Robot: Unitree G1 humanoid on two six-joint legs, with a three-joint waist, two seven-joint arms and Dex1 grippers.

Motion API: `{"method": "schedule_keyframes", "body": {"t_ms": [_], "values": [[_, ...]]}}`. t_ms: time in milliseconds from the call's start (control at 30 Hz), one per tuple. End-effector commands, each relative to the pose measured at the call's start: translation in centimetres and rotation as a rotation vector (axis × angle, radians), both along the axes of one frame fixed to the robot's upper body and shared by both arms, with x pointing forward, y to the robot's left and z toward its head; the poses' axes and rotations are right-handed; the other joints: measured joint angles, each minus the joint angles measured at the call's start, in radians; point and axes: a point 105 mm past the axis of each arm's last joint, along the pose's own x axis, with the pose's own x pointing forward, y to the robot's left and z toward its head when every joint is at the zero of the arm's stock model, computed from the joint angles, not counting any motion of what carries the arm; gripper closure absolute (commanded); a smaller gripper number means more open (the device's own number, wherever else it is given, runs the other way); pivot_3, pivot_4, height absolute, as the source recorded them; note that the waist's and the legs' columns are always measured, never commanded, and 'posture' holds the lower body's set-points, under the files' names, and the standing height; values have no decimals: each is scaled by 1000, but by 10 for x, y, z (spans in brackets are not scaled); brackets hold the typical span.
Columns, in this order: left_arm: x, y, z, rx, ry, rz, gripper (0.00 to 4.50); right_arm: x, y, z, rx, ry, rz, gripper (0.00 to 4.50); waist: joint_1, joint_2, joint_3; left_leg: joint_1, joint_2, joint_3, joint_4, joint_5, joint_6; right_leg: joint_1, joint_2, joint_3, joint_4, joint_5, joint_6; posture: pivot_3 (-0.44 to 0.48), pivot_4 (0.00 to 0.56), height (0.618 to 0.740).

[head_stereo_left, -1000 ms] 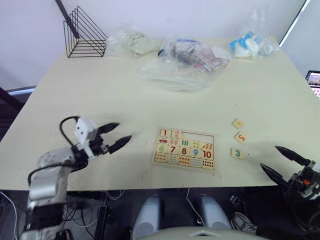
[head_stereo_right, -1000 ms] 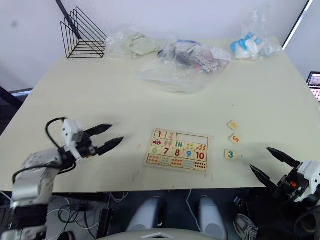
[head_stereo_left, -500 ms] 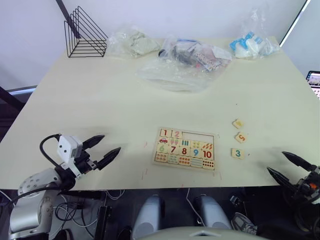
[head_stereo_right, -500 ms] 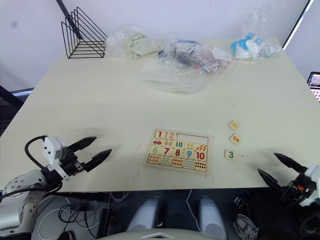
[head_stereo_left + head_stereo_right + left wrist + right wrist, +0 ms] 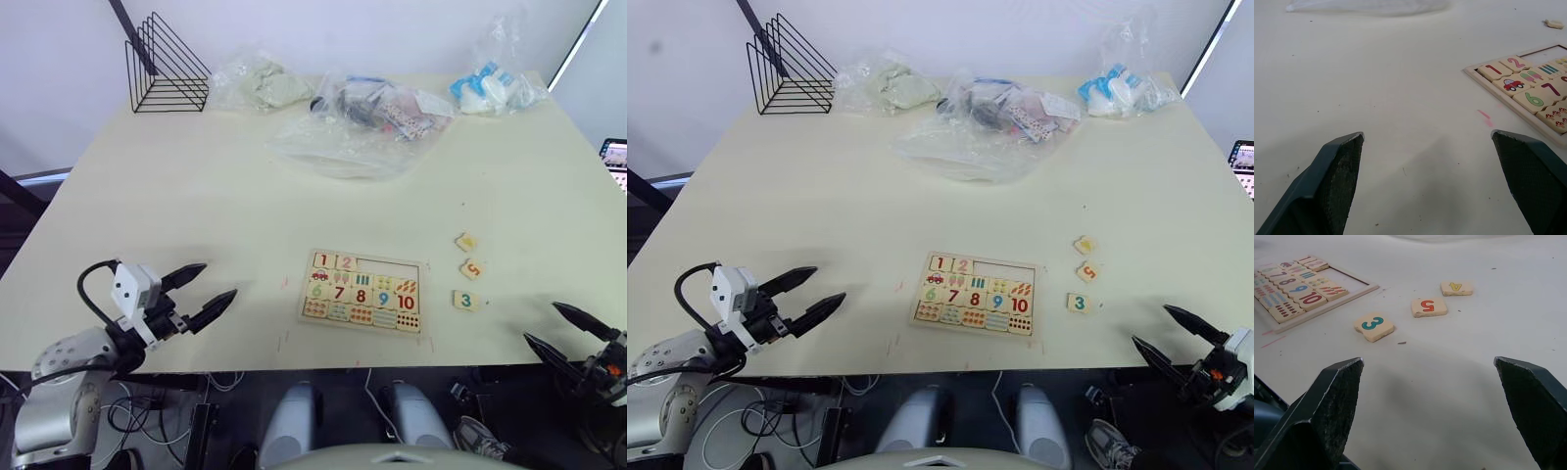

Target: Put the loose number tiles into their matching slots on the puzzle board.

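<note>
The puzzle board (image 5: pixel 362 291) lies flat near the table's front middle. Tiles 1 and 2 sit in its top row, and the remaining slots (image 5: pixel 389 265) of that row are an empty strip. Three loose number tiles lie to the board's right: a yellow 4 (image 5: pixel 466 241), a red 5 (image 5: pixel 471 268) and a green 3 (image 5: pixel 465 300). My left gripper (image 5: pixel 216 281) hovers open over bare table well left of the board. At the front right edge my right gripper (image 5: pixel 542 321) is open, short of the 3 tile (image 5: pixel 1374 325), holding nothing.
A black wire rack (image 5: pixel 165 67) stands at the back left. Several crumpled plastic bags (image 5: pixel 362 117) with items lie along the back, one (image 5: pixel 495 86) at the far right. The table's front edge (image 5: pixel 323 369) runs just below the board.
Over the last second both arms drew back toward the table's near edge, the left one also moving left. In the last half second almost nothing moved. Tiles and board lie as before.
</note>
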Motion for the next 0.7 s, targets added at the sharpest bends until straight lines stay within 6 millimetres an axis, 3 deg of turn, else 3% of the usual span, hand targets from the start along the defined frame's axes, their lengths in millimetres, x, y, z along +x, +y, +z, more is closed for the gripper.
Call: {"method": "schedule_keyframes", "body": {"t_ms": [33, 700], "values": [[0, -1, 6, 19, -30, -20, 66, -2, -4, 12, -12, -53, -12, 0, 0, 0, 0, 0, 0, 0, 0, 0, 0, 0, 0, 0, 0, 0, 0, 0, 150, 740], [-5, -2, 6, 38, -28, -90, 66, 2, 4, 18, -21, -68, 31, 0, 0, 0, 0, 0, 0, 0, 0, 0, 0, 0, 0, 0, -1, 0, 0, 0, 150, 740]]}}
